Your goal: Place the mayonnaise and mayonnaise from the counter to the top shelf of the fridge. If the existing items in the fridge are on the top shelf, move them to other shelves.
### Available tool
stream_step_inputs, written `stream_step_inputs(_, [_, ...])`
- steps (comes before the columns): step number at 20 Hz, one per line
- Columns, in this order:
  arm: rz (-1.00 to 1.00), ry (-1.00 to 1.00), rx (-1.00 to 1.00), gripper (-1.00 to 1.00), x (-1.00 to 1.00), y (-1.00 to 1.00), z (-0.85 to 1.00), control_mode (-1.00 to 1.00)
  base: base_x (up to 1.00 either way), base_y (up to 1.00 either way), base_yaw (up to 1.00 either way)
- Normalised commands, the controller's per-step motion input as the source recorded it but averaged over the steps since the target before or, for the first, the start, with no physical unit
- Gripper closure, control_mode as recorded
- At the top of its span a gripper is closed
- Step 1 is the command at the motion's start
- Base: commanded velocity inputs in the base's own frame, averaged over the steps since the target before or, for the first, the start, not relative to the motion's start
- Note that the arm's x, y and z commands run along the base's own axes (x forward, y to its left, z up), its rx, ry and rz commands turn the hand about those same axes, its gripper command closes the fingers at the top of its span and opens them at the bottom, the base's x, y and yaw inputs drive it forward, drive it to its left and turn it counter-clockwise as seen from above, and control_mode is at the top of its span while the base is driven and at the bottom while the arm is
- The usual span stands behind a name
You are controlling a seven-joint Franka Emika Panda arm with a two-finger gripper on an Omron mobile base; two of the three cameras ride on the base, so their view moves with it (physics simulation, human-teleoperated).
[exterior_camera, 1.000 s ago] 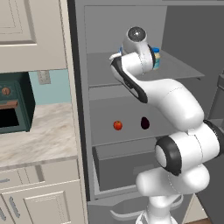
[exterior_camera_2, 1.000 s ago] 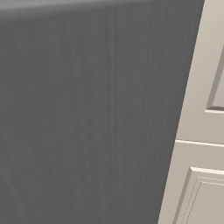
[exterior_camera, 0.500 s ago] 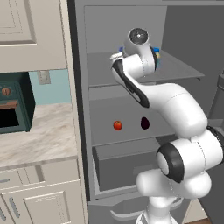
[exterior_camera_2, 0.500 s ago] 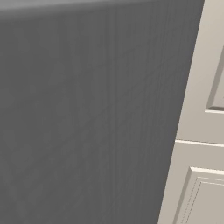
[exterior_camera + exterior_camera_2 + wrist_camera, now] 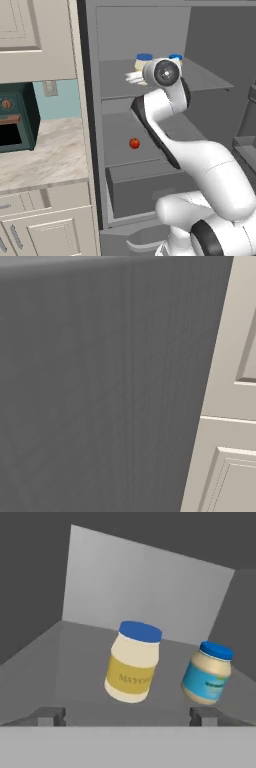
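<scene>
Both mayonnaise jars stand upright on the top shelf (image 5: 60, 662) of the fridge (image 5: 210, 45): the yellow-label jar (image 5: 132, 662) mid-shelf, the blue-label jar (image 5: 207, 672) beside it, apart. The gripper (image 5: 127, 716) is spread wide and empty, nearer the shelf's front edge; yellow-label jar dead ahead between its tips. Red-orange fruit (image 5: 134, 143) sits one shelf lower

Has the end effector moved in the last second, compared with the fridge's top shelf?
Yes. The end effector has drawn back out from over the top shelf, towards the fridge's open front, leaving both mayonnaise jars standing there.
</scene>
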Motion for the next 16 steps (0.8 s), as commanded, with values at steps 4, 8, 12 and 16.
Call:
stream_step_inputs(4, [0.0,-0.29,0.05,-1.0,-1.0,0.31,0.38,-1.0,0.0,0.0,0.0])
stream_step_inputs(8, [0.0,-0.22,0.05,-1.0,-1.0,0.21,0.57,-1.0,0.0,0.0,0.0])
stream_step_inputs(12, [0.0,-0.12,0.08,-1.0,-1.0,0.02,0.61,-1.0,0.0,0.0,0.0])
stream_step_inputs(16, [0.0,-0.08,0.1,-1.0,-1.0,0.0,0.52,-1.0,0.0,0.0,0.0])
